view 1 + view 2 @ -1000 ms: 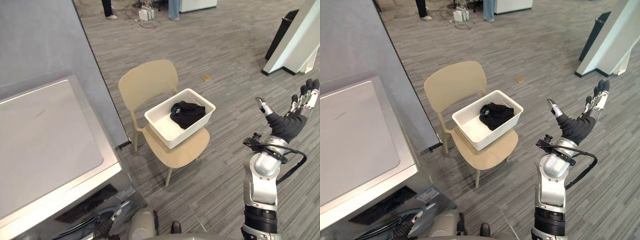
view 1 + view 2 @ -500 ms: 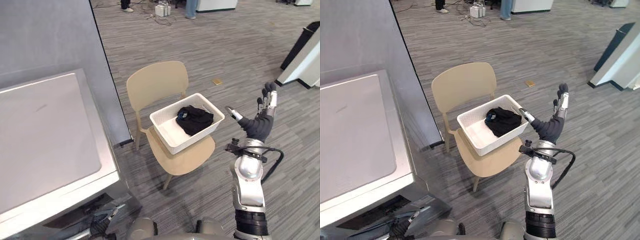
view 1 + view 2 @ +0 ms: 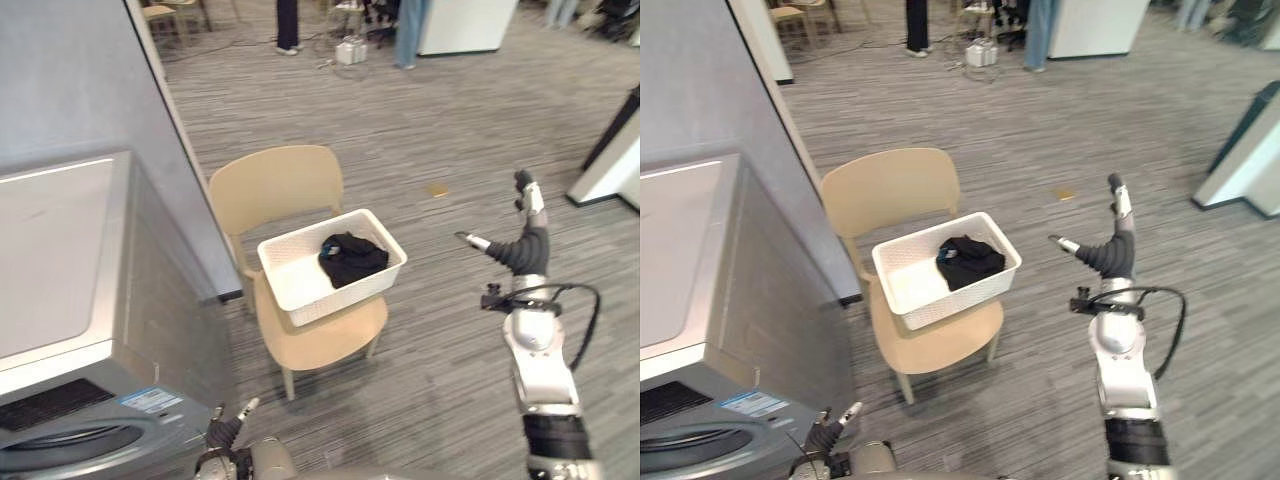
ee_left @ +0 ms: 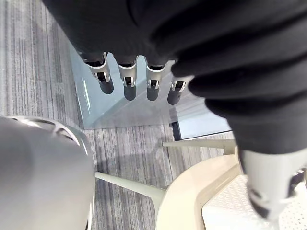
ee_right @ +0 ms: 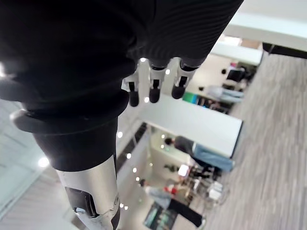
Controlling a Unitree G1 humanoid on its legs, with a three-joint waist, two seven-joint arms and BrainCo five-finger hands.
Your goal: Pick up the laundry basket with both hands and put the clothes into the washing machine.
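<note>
A white laundry basket [image 3: 300,290] sits on the seat of a beige chair [image 3: 275,185], with a black garment [image 3: 350,258] bunched in its right half. My right hand [image 3: 525,248] is raised to the right of the basket, well apart from it, open with straight fingers [image 5: 153,88] and the thumb spread. My left hand [image 3: 228,430] shows low at the bottom edge, in front of the chair, open and holding nothing; its fingers [image 4: 127,81] are straight, with the washing machine's side past them. The grey washing machine [image 3: 60,260] stands at the left.
A grey wall panel [image 3: 90,80] rises behind the washing machine. A white partition foot [image 3: 610,165] stands at the right. People's legs [image 3: 288,20] and a cable box [image 3: 350,50] are far back. A small tan object [image 3: 438,189] lies on the carpet.
The whole view has shifted, so the washing machine's front now shows. My right hand has turned edge-on and stays raised right of the basket. My left hand still peeks in at the bottom.
</note>
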